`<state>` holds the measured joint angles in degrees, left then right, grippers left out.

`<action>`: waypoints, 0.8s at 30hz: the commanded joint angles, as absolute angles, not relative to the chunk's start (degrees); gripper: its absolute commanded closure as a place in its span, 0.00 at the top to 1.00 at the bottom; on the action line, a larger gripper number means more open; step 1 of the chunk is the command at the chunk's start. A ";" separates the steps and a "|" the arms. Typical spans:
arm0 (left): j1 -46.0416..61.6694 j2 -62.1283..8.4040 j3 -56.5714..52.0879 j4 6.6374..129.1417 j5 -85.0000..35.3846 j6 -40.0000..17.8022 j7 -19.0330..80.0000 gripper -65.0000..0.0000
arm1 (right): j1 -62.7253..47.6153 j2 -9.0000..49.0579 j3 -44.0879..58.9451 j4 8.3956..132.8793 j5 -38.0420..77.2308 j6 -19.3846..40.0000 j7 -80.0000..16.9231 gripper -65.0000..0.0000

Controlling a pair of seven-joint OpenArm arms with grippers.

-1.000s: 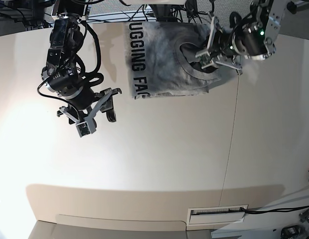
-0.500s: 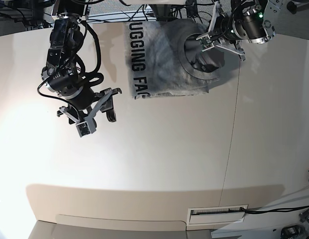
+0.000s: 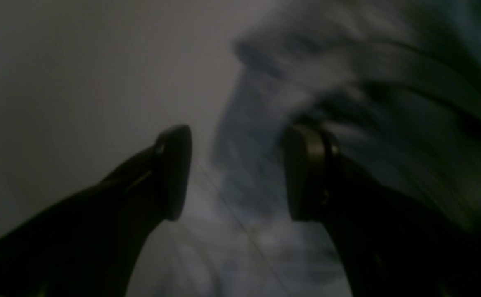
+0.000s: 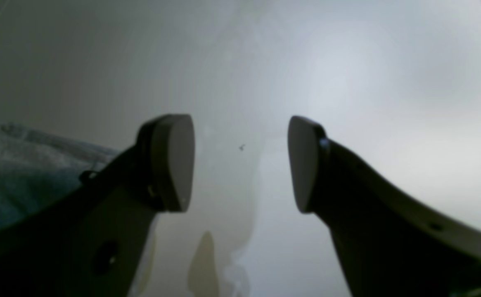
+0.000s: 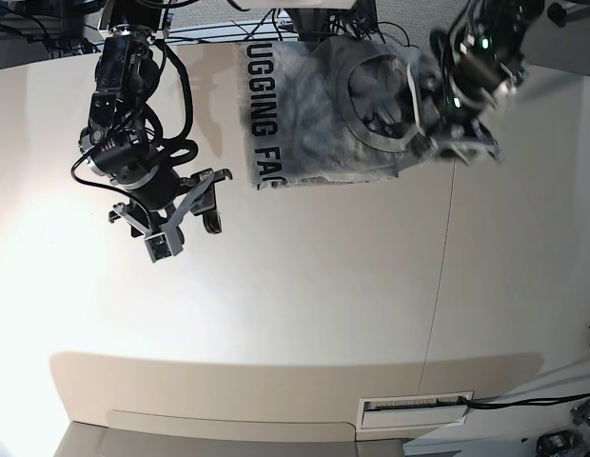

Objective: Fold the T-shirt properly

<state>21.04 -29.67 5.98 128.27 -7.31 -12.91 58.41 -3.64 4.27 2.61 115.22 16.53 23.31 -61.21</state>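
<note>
The T-shirt (image 5: pixel 319 114) lies folded into a compact rectangle at top centre, lettering showing. Left gripper (image 5: pixel 447 114) hovers at its right edge, jaws apart, empty. Right gripper (image 5: pixel 186 214) idles released, left. Folding looks nearly finished.

from my station the heather-grey cotton t-shirt (image 5: pixel 314 109) reads as soft matt cloth, mottled and slightly rumpled, with flat black printed lettering and a ribbed collar band. the pale beige table top (image 5: pixel 304 305) looks smooth with a low sheen, catching a broad glare. the right gripper's fingers (image 4: pixel 170 161) look like dark matt plastic with smooth pale pads; the left gripper's fingers (image 3: pixel 174 169) seem dark, smooth, faintly glossy.
</note>
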 commanded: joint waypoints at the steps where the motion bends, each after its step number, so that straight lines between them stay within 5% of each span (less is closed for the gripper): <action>1: 19.97 -29.93 4.86 127.26 -8.67 -12.64 57.78 0.52 | -2.90 4.45 2.70 116.14 17.06 23.11 -59.53 0.54; 7: 14.31 -25.78 -8.01 111.44 -29.78 -20.67 59.44 0.52 | -2.90 4.45 2.70 116.14 17.06 23.11 -59.53 0.54; 14: 12.05 -23.51 -26.24 101.97 -63.79 -34.20 73.76 0.52 | -2.90 4.45 2.70 116.14 17.08 23.11 -59.51 0.54; 24: 12.05 -23.49 -28.18 90.13 -75.11 -36.82 77.32 0.49 | -2.90 4.43 2.70 116.14 17.06 23.11 -59.53 0.54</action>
